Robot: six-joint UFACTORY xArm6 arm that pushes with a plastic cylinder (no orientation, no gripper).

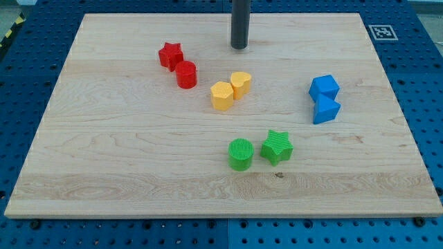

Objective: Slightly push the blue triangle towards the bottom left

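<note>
The blue triangle (326,110) lies at the view's right on the wooden board (124,166), touching a blue cube (324,88) just above it. My tip (239,47) stands near the view's top centre, well up and to the left of both blue blocks, touching no block. The nearest blocks to it are the yellow pair below.
A red star (169,55) and a red cylinder (185,74) sit at upper left. A yellow hexagon (221,96) and a yellow block (241,84) sit at centre. A green cylinder (240,154) and a green star (277,146) sit lower centre.
</note>
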